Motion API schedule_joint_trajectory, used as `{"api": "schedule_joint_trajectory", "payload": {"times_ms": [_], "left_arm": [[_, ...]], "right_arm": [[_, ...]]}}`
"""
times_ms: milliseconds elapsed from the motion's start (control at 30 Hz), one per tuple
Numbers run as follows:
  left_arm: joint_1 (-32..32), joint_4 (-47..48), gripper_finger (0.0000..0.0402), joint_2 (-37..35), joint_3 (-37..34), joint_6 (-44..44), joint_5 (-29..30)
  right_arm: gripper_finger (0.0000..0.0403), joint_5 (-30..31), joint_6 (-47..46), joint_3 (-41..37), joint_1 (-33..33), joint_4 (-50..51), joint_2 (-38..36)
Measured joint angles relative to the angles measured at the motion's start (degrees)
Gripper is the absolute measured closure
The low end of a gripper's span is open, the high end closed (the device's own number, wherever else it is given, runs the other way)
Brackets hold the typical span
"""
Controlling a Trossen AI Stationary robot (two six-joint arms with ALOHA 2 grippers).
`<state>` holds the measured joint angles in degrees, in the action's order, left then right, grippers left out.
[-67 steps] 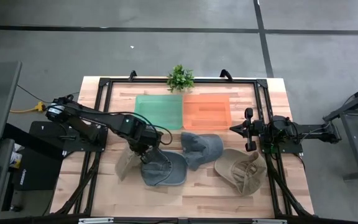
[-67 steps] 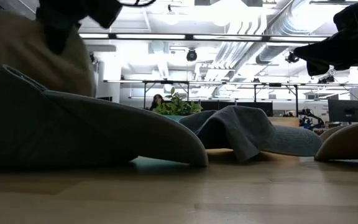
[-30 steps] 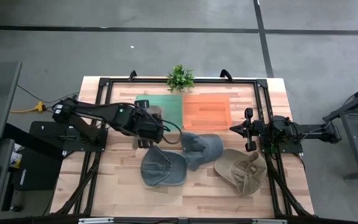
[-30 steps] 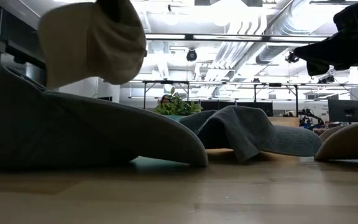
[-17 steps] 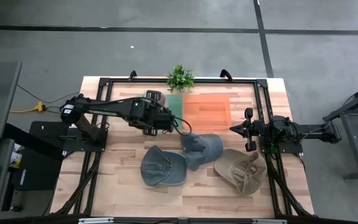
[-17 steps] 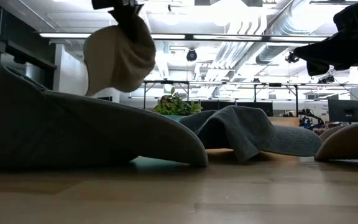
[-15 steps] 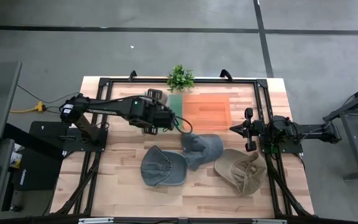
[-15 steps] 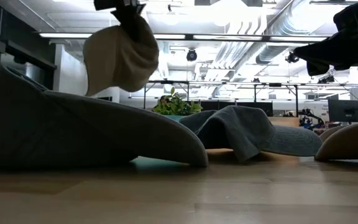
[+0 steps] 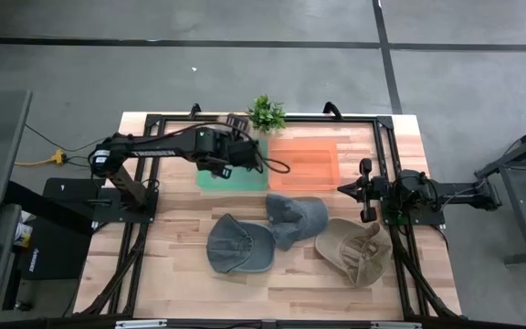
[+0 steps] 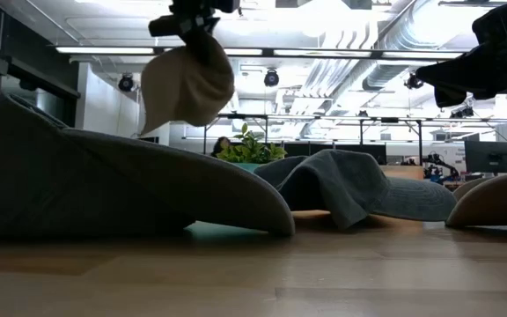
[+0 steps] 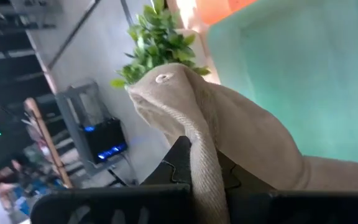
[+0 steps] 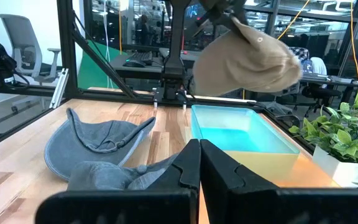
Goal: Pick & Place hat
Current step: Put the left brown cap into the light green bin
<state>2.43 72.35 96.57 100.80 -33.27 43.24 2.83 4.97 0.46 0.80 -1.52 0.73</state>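
Now the left gripper (image 10: 192, 19), fingers clamped on the tan cap (image 10: 187, 84), hangs above the green tray (image 9: 231, 164) at upper centre of the high view; lower squarely inside its walls before releasing; the right gripper (image 12: 199, 163) waits closed at right.

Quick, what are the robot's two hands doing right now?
Left gripper: closed, holding the tan hat over the green tray.
Right gripper: closed, holding nothing.
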Motion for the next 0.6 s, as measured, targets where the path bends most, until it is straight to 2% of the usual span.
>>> {"api": "schedule_joint_trajectory", "payload": {"times_ms": [233, 433, 600], "left_arm": [[0.2, -3.2, 0.0401, 0.0, 0.0, -9.2, -0.2], [0.2, -3.4, 0.0401, 0.0, -0.6, -17.5, -4.5], [0.2, -3.4, 0.0401, 0.0, -3.3, -22.3, -4.9]], "right_arm": [[0.0402, 0.0, 0.0, 0.0, 0.0, 0.0, 0.0], [0.0402, 0.0, 0.0, 0.0, 0.0, 0.0, 0.0], [0.0402, 0.0, 0.0, 0.0, 0.0, 0.0, 0.0]]}}
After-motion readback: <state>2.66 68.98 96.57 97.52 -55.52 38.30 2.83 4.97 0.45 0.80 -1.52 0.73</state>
